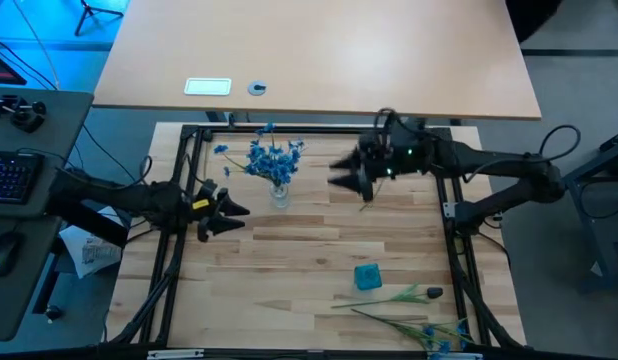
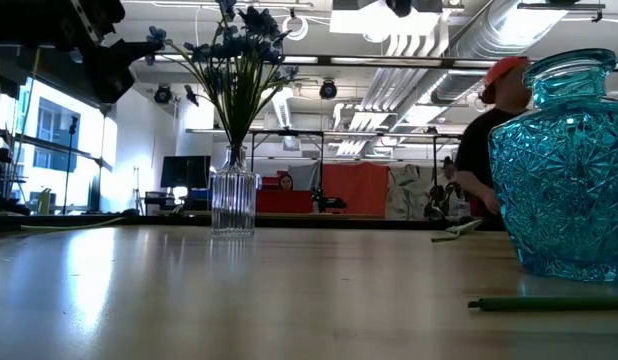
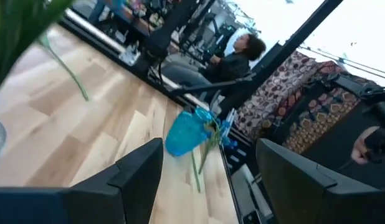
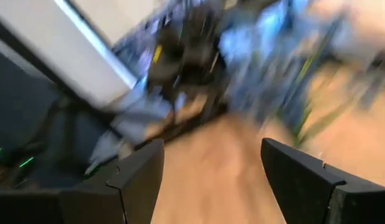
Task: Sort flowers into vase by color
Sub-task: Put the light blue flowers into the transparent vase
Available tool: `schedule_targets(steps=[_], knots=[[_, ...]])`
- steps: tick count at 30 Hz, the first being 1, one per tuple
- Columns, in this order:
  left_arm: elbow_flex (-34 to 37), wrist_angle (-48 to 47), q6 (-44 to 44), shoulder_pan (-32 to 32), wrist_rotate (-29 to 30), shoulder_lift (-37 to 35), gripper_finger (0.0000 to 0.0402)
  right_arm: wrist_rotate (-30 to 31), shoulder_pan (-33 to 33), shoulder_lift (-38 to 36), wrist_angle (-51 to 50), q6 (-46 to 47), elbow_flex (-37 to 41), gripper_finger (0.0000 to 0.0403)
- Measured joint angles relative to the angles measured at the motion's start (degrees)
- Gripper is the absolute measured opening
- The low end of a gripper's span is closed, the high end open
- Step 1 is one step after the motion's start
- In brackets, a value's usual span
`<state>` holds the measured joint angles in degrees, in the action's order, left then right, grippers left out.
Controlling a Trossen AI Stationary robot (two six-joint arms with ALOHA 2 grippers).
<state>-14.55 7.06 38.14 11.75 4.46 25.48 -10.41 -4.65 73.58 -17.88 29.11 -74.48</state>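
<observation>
High view: the clear ribbed glass vase (image 1: 279, 194) at the table's far side holds the blue flowers (image 1: 272, 158); the left gripper (image 1: 235, 213) hovers just beside it, released and empty, and the right gripper (image 1: 341, 172), likewise spread and empty, hangs near its other side. The faceted teal vase (image 1: 367, 276) stands empty near the front, with a dark-budded stem (image 1: 394, 296) and a blue-blossomed stem (image 1: 414, 328) lying flat on the pale wood table (image 1: 289, 260). Low view: thin green stalks fan from the narrow glass vase (image 2: 234, 203); the cut-glass teal vase (image 2: 561, 170) bulges wide. Left wrist view: the teal vase (image 3: 185, 132) and stems lie ahead between dark fingers (image 3: 137, 171). Right wrist view: blurred. Likely risk: either arm brushing the tall, top-heavy glass vase and tipping it; slim stalks may slip from a pinch.
</observation>
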Motion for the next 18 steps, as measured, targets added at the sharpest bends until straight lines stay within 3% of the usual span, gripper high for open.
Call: schedule_targets(steps=[7, 12, 15, 18], knots=[[-0.01, 0.53, 2.78, 2.18, -0.01, 0.24, 0.0246, -7.39, 13.61, -0.02, -10.99, 18.54, 0.0, 0.0263], [-0.02, 0.56, 5.4, 2.32, 0.29, 0.21, 0.0246, -3.64, 27.46, 0.68, -20.91, 37.98, 0.0, 0.0263], [-0.02, 0.56, 9.26, 2.29, 0.55, 0.21, 0.0246, 0.77, 35.72, 2.85, -29.62, 54.8, 0.04, 0.0263], [-0.02, 0.54, 12.24, 2.29, 0.67, 0.21, 0.0246, 0.69, 42.12, 5.84, -35.13, 72.87, 0.04, 0.0264]])
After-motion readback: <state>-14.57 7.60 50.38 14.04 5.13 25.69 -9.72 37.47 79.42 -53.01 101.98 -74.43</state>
